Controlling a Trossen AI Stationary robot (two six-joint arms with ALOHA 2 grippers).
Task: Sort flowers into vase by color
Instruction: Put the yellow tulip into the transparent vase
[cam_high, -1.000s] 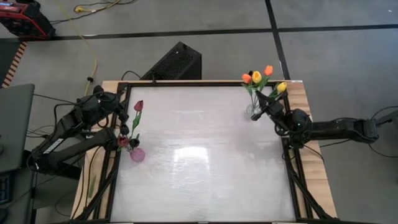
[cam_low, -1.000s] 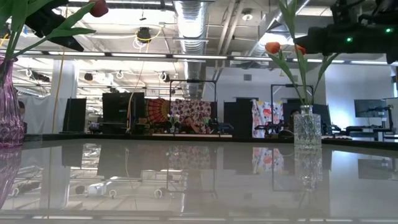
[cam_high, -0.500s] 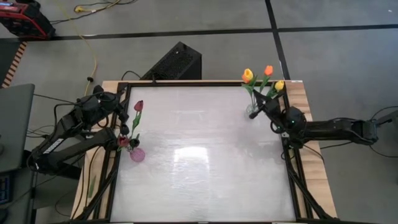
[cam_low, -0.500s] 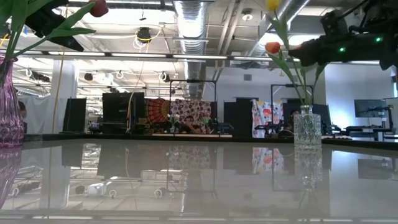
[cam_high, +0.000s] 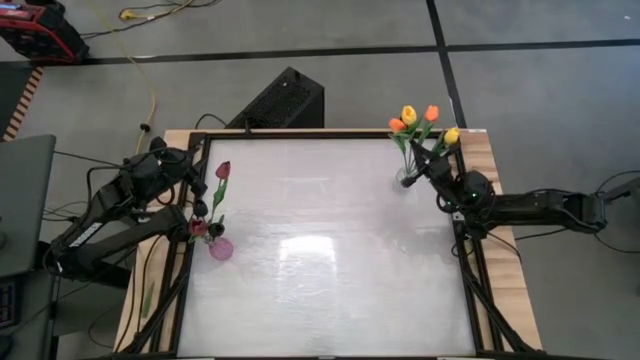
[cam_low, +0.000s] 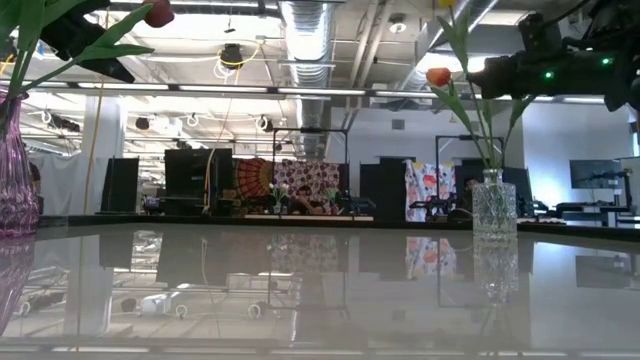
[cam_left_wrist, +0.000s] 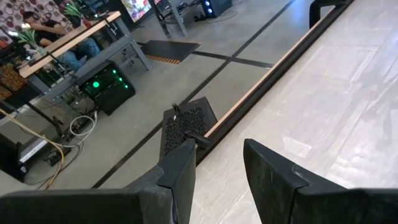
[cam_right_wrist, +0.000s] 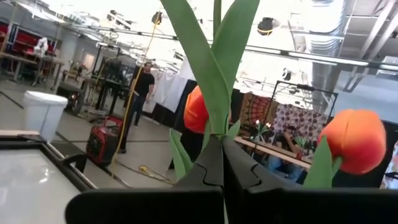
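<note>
Right tool (cam_high: 437, 175) is pinching a yellow tulip's green stem (cam_right_wrist: 214, 81) above the clear glass vase (cam_low: 494, 205); I would be lowering it straight, slowly.

I saw a maroon tulip (cam_high: 222, 170) in the pink vase (cam_high: 220, 248); orange (cam_high: 431, 113) and yellow (cam_high: 408, 114) tulips in the clear cut-pattern vase (cam_low: 494, 207).

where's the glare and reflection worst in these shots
High view: a bright washed-out patch sits mid table. Low view: the tabletop mirrors the room and the clear vase; ceiling lights blow out. Right wrist view: leaves stand against bright overhead light.
</note>
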